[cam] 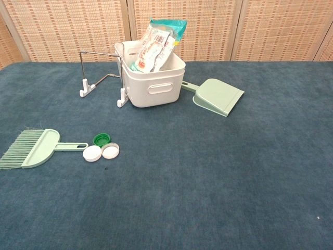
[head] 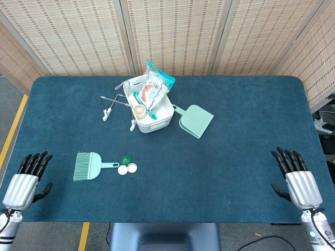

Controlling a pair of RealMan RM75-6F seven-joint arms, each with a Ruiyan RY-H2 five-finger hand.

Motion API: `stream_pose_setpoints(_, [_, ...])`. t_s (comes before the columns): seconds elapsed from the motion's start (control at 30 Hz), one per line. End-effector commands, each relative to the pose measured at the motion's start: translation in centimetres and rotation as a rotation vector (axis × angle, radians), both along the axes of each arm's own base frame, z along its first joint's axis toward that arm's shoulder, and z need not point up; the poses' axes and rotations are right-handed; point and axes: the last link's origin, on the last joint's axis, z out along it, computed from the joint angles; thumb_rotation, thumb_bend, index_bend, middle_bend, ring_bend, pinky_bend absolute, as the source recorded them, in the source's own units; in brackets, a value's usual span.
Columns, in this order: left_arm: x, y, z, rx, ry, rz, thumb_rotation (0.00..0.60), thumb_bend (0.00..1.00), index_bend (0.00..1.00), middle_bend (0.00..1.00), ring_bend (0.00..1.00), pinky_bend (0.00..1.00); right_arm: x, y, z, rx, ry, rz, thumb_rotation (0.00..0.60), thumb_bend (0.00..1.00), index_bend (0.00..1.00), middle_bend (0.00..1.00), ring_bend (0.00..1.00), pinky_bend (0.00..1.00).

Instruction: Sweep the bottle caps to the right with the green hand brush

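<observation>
Both hands, left (head: 23,183) and right (head: 298,180), hover open and empty above the near tabletop (head: 220,167) edge. The brush (head: 89,166) lies flat, its handle touching the caps (head: 126,166), so the left hand seems best placed.

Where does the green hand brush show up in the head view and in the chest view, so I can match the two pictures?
Head view: the green hand brush lies lower left on the table, bristles left, handle pointing right at the bottle caps.
Chest view: the brush lies at the left edge, mid-height, handle again toward the caps.
Shared landmark: the white bin, beyond the brush in both views.
</observation>
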Motion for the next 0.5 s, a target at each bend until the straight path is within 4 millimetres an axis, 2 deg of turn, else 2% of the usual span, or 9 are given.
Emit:
stream_pose_setpoints(0.03, [-0.1, 0.0, -0.2, -0.011, 0.003, 0.004, 0.6, 0.35, 0.0, 0.0, 0.0, 0.04, 0.0, 0.0, 0.0, 0.0, -0.001, 0.0, 0.6, 0.22, 0.0, 0.0, 0.0, 0.0])
stream_pose_setpoints(0.23, [0.3, 0.4, -1.6, -0.06, 0.014, -0.003, 0.6, 0.35, 0.0, 0.0, 0.0, 0.04, -0.1, 0.3, 0.4, -0.01, 0.0, -0.002, 0.6, 0.22, 0.0, 0.0, 0.0, 0.0])
stream_pose_setpoints(0.37, [1.5, 0.9, -3.5, -0.124, 0.036, -0.054, 0.6, 0.35, 0.0, 0.0, 0.0, 0.06, 0.0, 0.6, 0.8, -0.023, 0.003, 0.002, 0.6, 0.22, 0.0, 0.0, 0.0, 0.0])
stream_pose_setpoints(0.43, [2.4, 1.5, -4.8, -0.152, 0.072, -0.078, 0.6, 0.35, 0.0, 0.0, 0.0, 0.12, 0.1, 0.6, 0.9, -0.032, 0.003, 0.007, 0.6, 0.22, 0.0, 0.0, 0.0, 0.0])
stream_pose_setpoints(0.5, [3.2, 2.4, -6.2, -0.163, 0.106, -0.099, 0.6, 0.36, 0.0, 0.03, 0.08, 0.27, 0.1, 0.7, 0.9, -0.031, 0.002, 0.007, 0.6, 0.22, 0.0, 0.0, 0.0, 0.0])
